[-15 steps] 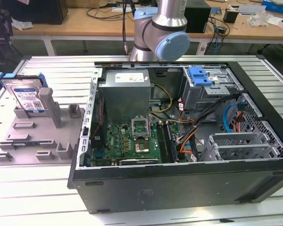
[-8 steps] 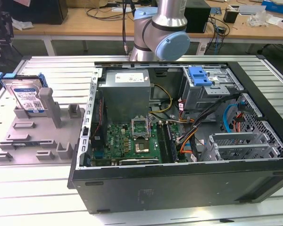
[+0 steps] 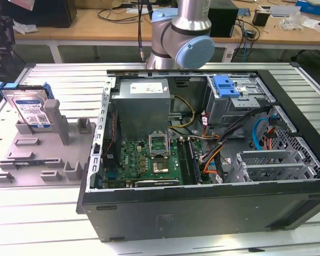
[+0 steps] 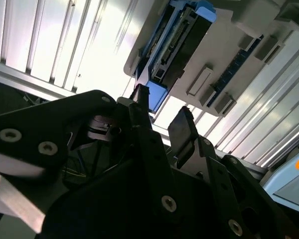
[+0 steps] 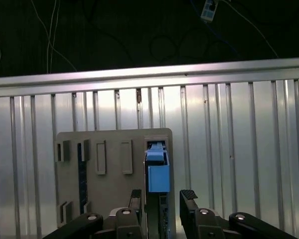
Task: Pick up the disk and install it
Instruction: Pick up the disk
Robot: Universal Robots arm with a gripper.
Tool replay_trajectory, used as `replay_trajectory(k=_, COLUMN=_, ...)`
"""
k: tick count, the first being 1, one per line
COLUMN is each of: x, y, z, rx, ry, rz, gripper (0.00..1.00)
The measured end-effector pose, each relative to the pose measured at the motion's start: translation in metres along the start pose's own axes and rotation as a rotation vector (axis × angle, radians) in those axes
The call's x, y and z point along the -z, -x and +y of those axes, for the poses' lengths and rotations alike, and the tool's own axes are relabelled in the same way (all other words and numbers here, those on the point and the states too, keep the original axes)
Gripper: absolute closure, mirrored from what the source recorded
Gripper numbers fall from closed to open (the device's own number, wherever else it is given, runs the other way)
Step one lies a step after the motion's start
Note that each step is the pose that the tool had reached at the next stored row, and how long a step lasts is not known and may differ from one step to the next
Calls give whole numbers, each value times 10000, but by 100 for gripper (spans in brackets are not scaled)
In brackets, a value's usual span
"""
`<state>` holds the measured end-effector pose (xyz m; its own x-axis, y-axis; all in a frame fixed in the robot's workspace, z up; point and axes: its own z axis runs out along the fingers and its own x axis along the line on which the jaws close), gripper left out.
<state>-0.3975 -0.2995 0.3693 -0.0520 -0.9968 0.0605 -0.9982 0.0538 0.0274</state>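
Observation:
The disk [image 3: 31,109], a silver-grey drive with a white-and-blue label in a bright blue carrier, leans on edge in the grey holder [image 3: 40,160] at the exterior view's left. In the first wrist view its blue carrier [image 5: 158,172] lies just beyond my gripper [image 5: 162,196], in line with the gap between the two black fingers [image 5: 135,197]. The second wrist view shows the disk [image 4: 177,42] edge-on in the grey holder [image 4: 239,47], some way off from the gripper [image 4: 162,112]. The gripper is open and holds nothing.
An open computer case [image 3: 202,208] fills the middle and the exterior view's right, with a motherboard [image 3: 149,160], cables and a metal drive cage topped by a blue latch [image 3: 226,85]. The arm's base [image 3: 181,37] stands behind it. Everything rests on a ribbed metal table [image 3: 42,224].

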Motion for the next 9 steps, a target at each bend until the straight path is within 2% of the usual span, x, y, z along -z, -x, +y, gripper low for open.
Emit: replay_trajectory(k=9, x=-94, y=6, z=-2, rx=1, ry=1, rz=-10, gripper=56)
